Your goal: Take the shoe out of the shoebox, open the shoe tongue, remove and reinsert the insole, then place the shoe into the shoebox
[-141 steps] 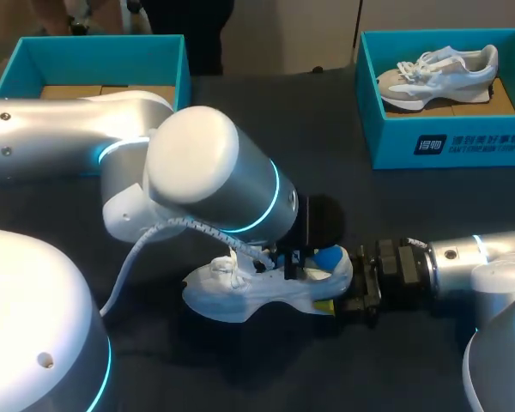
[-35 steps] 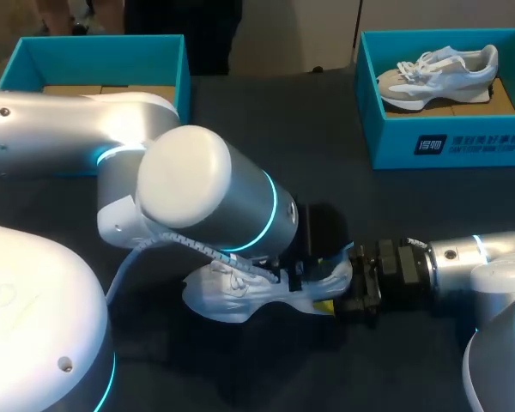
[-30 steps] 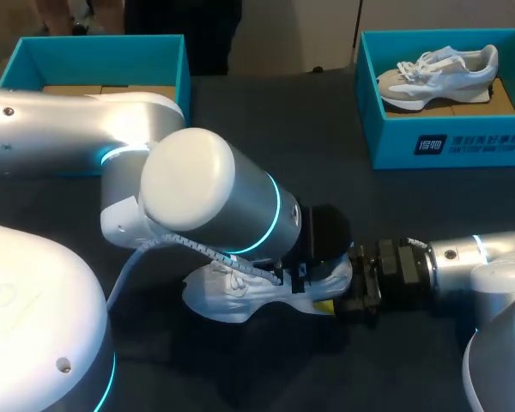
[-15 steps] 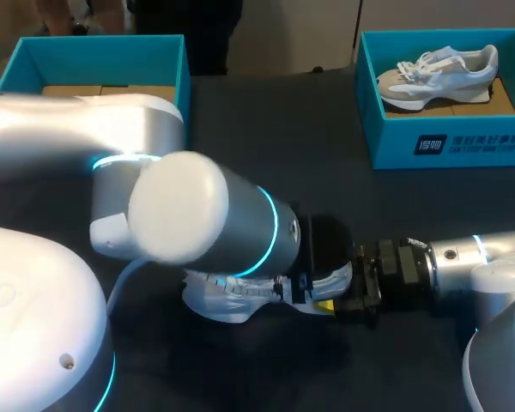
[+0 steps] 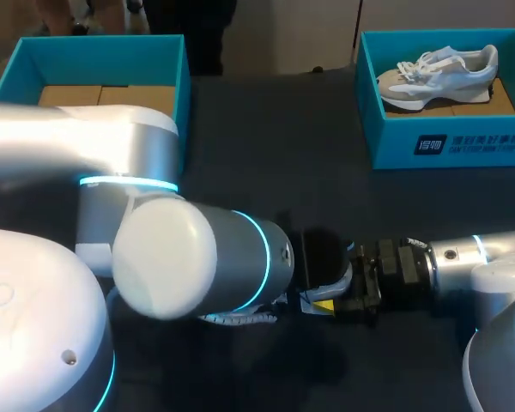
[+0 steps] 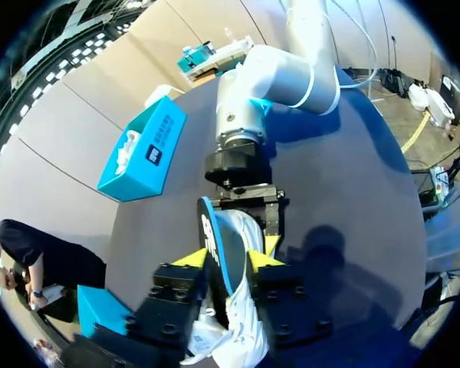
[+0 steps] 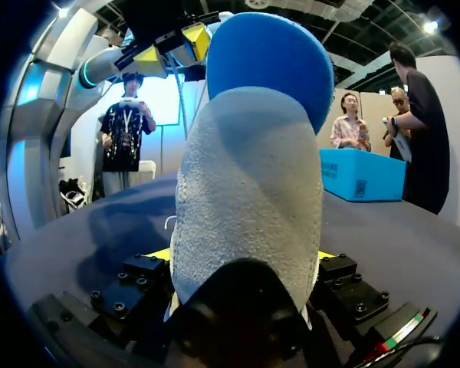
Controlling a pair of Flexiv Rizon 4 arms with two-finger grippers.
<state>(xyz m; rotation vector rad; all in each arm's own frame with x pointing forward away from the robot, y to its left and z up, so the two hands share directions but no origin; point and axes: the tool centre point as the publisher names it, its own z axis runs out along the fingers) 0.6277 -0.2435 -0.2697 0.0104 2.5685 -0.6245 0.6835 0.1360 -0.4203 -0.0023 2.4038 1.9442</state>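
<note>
Shoe (image 7: 249, 199) on desk (image 5: 309, 154), mid, toward near edge, largely hidden under left arm. Right claw (image 7: 242, 255) clenched on heel, one tip each side. Blue insole (image 6: 221, 245) stands up out of heel opening, not yet seated. Left claw (image 6: 226, 257) straddles insole from above; gripping or only around it, cannot tell. Empty shoebox (image 5: 94, 64) at far left corner. Judgement: shoe light, upper soft and collapsible, heel counter stiffest, so best hold there. Insole thin, floppy, likely to buckle; take it near its rear edge.
</note>
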